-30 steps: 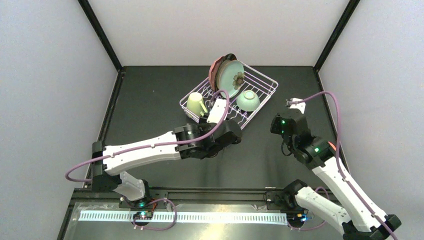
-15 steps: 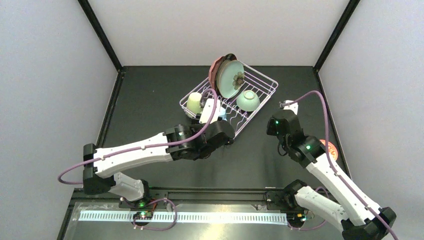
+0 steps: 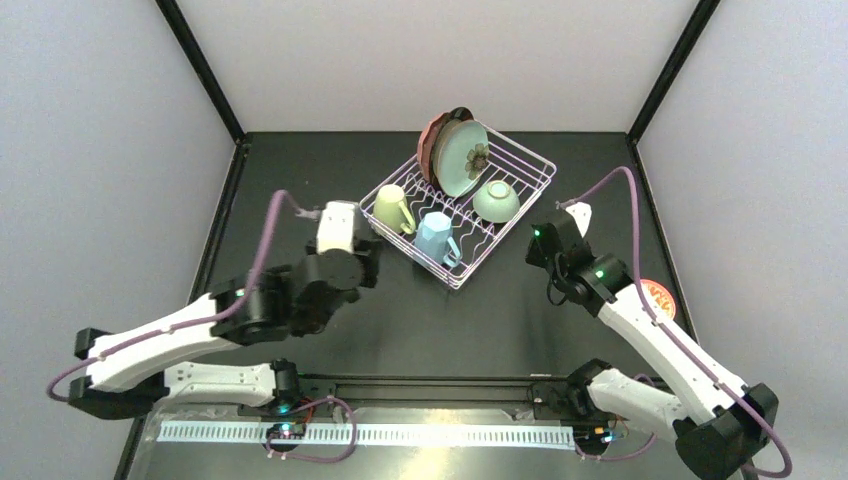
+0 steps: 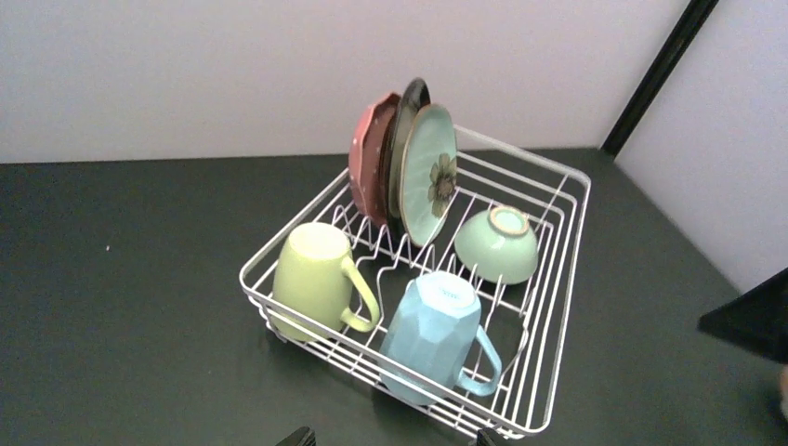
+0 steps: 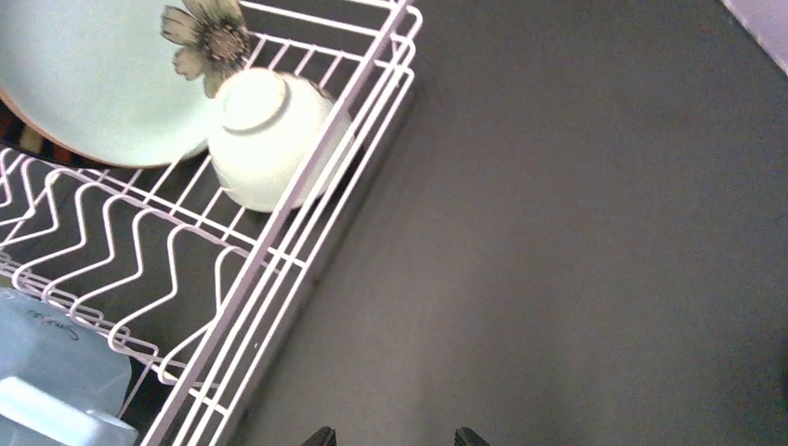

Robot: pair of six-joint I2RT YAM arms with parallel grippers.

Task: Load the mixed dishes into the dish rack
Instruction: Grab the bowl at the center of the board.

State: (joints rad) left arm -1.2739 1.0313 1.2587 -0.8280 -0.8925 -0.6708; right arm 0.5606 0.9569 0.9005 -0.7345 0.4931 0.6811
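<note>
The dish rack (image 4: 520,152) is seen toward the far middle of the table (image 3: 300,180), set at an angle, and most of the mixed dishes are already held in it: the pink dotted plate (image 4: 370,153), the dark-rimmed plate (image 4: 407,111) and the mint flowered plate (image 4: 429,172) are stood on edge together at its far left end, the yellow-green mug (image 4: 311,279) and the light-blue mug (image 4: 432,325) are set mouth down along its near side, and the pale-green bowl (image 4: 497,246) is turned over at its right side. Only the small orange-patterned bowl (image 3: 660,297) is found outside, near the right edge of the table and partly hidden behind the right arm. The left gripper (image 4: 390,439) is held back to the left of the rack, its jaws spread wide with nothing between them. The right gripper (image 5: 395,437) is poised just beside the rack's right rim, jaws well apart and likewise empty. The last bowl is judged best fetched by the right arm: its rim should be pinched firmly, the lift kept level, and the bare zigzag prongs between the blue mug and the green bowl chosen as the landing place, so that neither neighbour is knocked
</note>
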